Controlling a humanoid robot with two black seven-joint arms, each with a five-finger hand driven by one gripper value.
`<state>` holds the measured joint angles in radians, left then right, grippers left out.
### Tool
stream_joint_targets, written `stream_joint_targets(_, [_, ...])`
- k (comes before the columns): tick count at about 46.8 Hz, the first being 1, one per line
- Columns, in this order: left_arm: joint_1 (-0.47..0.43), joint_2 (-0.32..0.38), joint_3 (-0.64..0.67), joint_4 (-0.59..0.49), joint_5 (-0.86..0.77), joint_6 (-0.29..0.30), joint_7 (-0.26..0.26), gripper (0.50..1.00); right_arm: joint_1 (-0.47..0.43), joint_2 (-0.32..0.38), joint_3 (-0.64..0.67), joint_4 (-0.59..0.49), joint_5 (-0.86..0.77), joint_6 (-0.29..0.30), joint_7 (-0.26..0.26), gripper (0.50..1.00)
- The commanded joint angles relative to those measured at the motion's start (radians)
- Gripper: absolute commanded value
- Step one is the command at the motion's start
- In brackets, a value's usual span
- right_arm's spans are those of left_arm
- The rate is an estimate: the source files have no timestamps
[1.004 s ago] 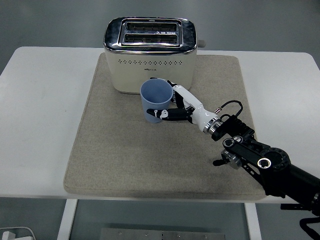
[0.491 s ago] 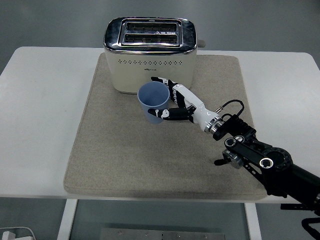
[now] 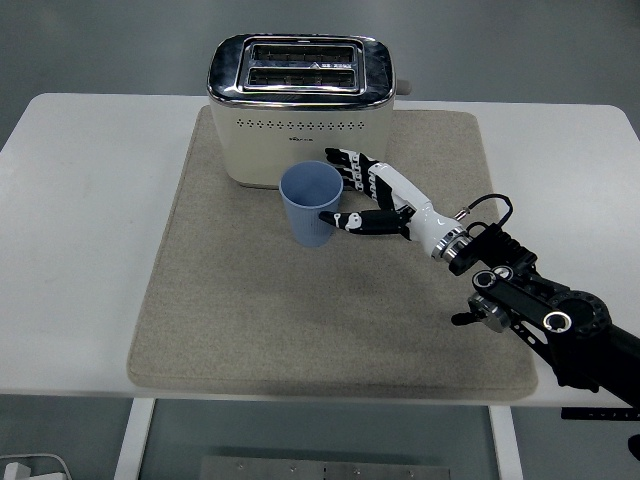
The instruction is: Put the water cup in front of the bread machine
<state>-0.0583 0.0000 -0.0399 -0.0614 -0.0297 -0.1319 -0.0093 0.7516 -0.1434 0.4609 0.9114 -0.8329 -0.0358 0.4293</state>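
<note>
The cup [image 3: 314, 205] is standing upright on the mat [image 3: 240, 300], just in front of the toaster [image 3: 297, 110] and slightly right of its middle, so the placing looks essentially done. The right hand [image 3: 375, 200] is sitting just right of the cup with its fingers [image 3: 345, 160] spread and holding nothing; the thumb tip is lying very near the cup's wall, and whether it is touching cannot be told. The step in hand is judged to be the release and retreat. To do it well, the hand should be opening a little wider before moving, then drawing back to the right and away from the toaster along the line of the forearm, not sweeping sideways, so no finger is dragging the light cup or tipping it. Lifting slightly while retreating would be keeping the fingertips clear of the mat. The left arm is not showing anywhere over the worktop [image 3: 90, 200].
</note>
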Motion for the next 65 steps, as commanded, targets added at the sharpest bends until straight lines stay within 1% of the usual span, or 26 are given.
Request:
stream_joint_targets(1, [0.000, 0.000, 0.000, 0.000, -0.001, 0.000, 0.000, 1.000, -0.003, -0.036, 0.001, 0.018, 0.005, 0.001, 0.002, 0.913])
stream_joint_targets(12, [0.000, 0.000, 0.000, 0.000, -0.001, 0.000, 0.000, 1.000, -0.026, -0.157, 0.002, 0.061, 0.011, 0.007, 0.035, 0.913])
stream_joint_targets(19, [0.000, 0.000, 0.000, 0.000, 0.001, 0.000, 0.000, 1.000, -0.029, -0.232, 0.016, 0.058, 0.021, 0.025, 0.039, 0.913])
stream_joint_targets(23, [0.000, 0.000, 0.000, 0.000, 0.001, 0.000, 0.000, 1.000, -0.032, -0.263, 0.036, 0.049, 0.064, 0.030, 0.039, 0.913])
stream_joint_targets(29, [0.000, 0.000, 0.000, 0.000, 0.001, 0.000, 0.000, 1.000, -0.028, -0.294, 0.045, 0.023, 0.178, 0.031, 0.034, 0.913])
stream_joint_targets(39, [0.000, 0.000, 0.000, 0.000, -0.001, 0.000, 0.000, 1.000, -0.018, -0.283, 0.077, -0.081, 0.426, 0.031, 0.025, 0.913])
stream_joint_targets(44, [0.000, 0.000, 0.000, 0.000, -0.001, 0.000, 0.000, 1.000, -0.015, -0.280, 0.082, -0.100, 0.500, 0.033, 0.025, 0.913])
stream_joint_targets(54, [0.000, 0.000, 0.000, 0.000, 0.001, 0.000, 0.000, 1.000, 0.008, -0.259, 0.104, -0.100, 0.520, 0.025, 0.016, 0.913])
stream_joint_targets(58, [0.000, 0.000, 0.000, 0.000, 0.001, 0.000, 0.000, 1.000, 0.017, -0.239, 0.105, -0.100, 0.520, 0.024, -0.006, 0.913])
stream_joint_targets(61, [0.000, 0.000, 0.000, 0.000, 0.001, 0.000, 0.000, 1.000, 0.020, -0.234, 0.105, -0.100, 0.520, 0.011, -0.017, 0.913])
stream_joint_targets(65, [0.000, 0.000, 0.000, 0.000, -0.001, 0.000, 0.000, 1.000, 0.020, -0.232, 0.105, -0.100, 0.520, -0.009, -0.017, 0.913])
